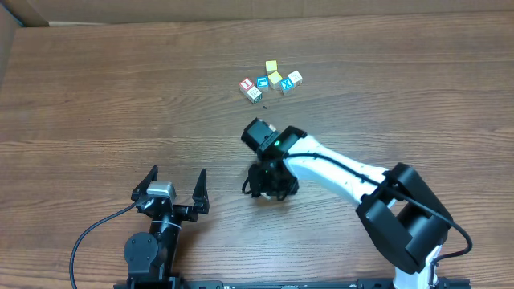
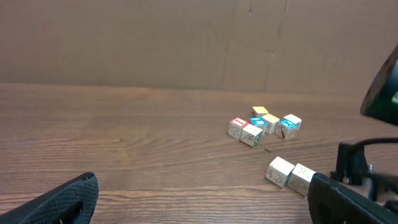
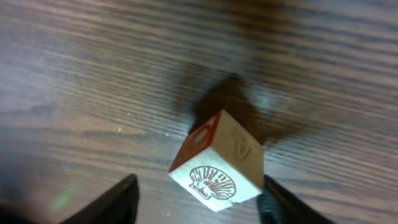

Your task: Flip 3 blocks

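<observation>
Right gripper (image 1: 270, 186) first: from overhead we see it hanging low over the table (image 1: 96, 96), well short of the cluster of coloured cubes (image 1: 271, 80) further out. Whatever sits under it is hidden by the gripper itself. The left gripper (image 1: 173, 191) sits near the front edge, jaws spread wide, nothing in them.

Left wrist view: two pale blocks (image 2: 280, 171) sit touching each other just beside the right gripper, apart from the cluster.

Right wrist view is the good one. One block (image 3: 217, 167) is sitting flat on the table between the fingers (image 3: 121, 200), with the red-printed face to the left and a shell print facing us. There's a gap on the left side, so we read the jaws as parted and not pinching it. The right side looks very close, and we can't tell if it touches.

Handling-wise, we reckon these are light, hard, smooth wood. No crush risk, but they'll skid or tumble at a nudge. Best bet is squeezing two opposite flat faces, centred, never corner to corner.
</observation>
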